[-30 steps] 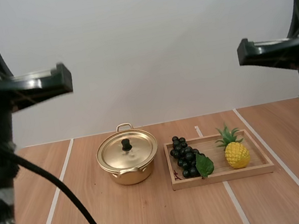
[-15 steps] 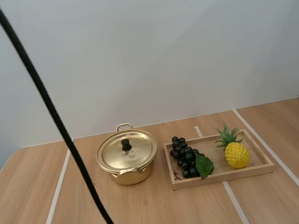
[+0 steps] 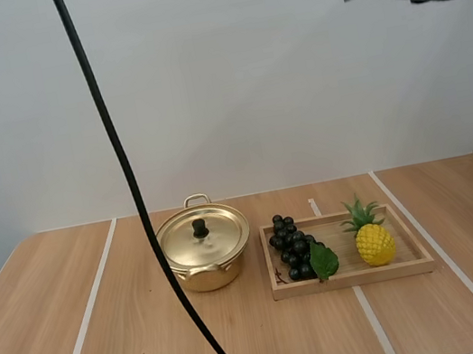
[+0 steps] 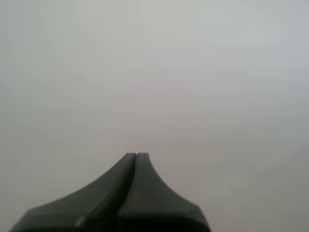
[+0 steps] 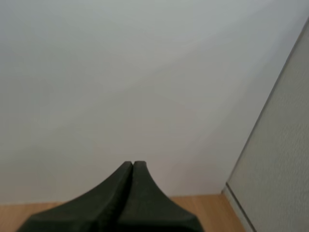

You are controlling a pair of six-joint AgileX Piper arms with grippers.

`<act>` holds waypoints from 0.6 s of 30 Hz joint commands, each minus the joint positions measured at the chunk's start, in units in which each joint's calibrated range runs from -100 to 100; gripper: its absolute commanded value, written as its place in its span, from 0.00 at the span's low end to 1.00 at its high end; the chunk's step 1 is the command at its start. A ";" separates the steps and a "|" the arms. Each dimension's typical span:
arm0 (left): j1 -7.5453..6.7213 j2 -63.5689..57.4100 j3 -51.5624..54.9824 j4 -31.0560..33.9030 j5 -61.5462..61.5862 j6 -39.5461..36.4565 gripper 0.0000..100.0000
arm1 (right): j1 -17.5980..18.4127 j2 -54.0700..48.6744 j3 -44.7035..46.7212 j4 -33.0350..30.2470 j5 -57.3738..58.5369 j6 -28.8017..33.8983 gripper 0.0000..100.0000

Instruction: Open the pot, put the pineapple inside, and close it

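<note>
Yellow pineapple (image 3: 375, 244) in tray (image 3: 355, 278), left jaws and right jaws pressed together, far from it.

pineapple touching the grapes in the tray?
Apart. The high view shows a strip of bare wooden tray floor between the grapes and the pineapple.

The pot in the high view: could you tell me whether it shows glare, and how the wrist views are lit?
High view: the pot has a soft sheen on its lid, no harsh glare, only a faint shadow beneath; left wrist view: the shut left pincer is a dark wedge against an even grey background; right wrist view: the right pincer likewise, shut and unlit.
</note>
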 commanded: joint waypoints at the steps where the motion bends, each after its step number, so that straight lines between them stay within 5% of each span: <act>1: 0.04 2.46 -0.42 -1.22 4.58 0.55 0.00 | -0.23 2.03 -0.69 -1.15 5.02 0.66 0.00; 10: 0.04 14.32 -0.42 -8.92 31.49 13.75 0.00 | -0.23 10.42 -0.69 -2.13 12.07 0.66 0.00; 18: 0.04 25.77 -0.42 -9.21 46.54 18.36 0.00 | -0.23 12.61 4.08 -2.54 9.16 0.66 0.00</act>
